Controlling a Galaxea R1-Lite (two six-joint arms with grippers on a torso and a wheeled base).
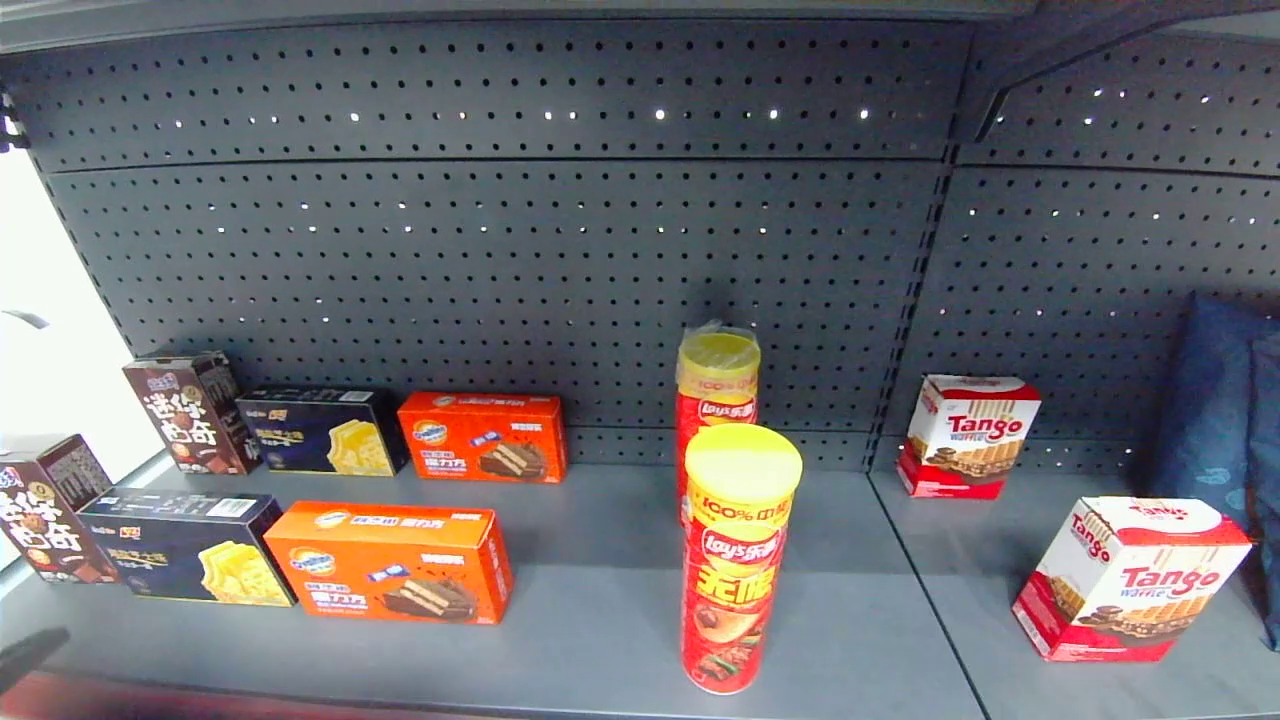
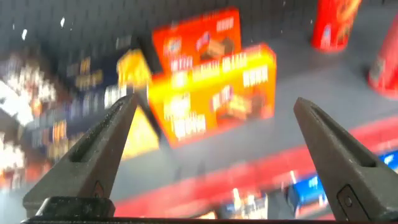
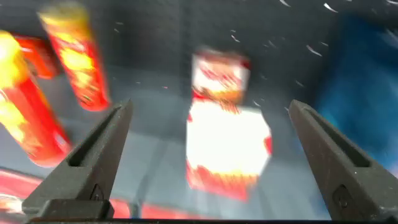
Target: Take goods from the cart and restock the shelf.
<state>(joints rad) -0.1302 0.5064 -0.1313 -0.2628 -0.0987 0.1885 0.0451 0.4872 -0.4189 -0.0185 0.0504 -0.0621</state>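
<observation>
Left claw (image 2: 214,102) hung with jaws wide apart, empty, facing the orange boxes (image 2: 205,81); right claw (image 3: 210,106) gaped just as empty toward the wafer boxes (image 3: 227,146). On the shelf (image 1: 620,600), two chip cans (image 1: 738,560) stood upright between those two groups, one behind the other.

Ahead of the left claw (image 2: 211,118), dark perforated back panel (image 1: 500,250) with light glinting through holes. Off to that claw's left, bright pale opening (image 1: 40,300). High above and beyond the right claw (image 3: 208,118), slanted dark bracket (image 1: 1010,90).
</observation>
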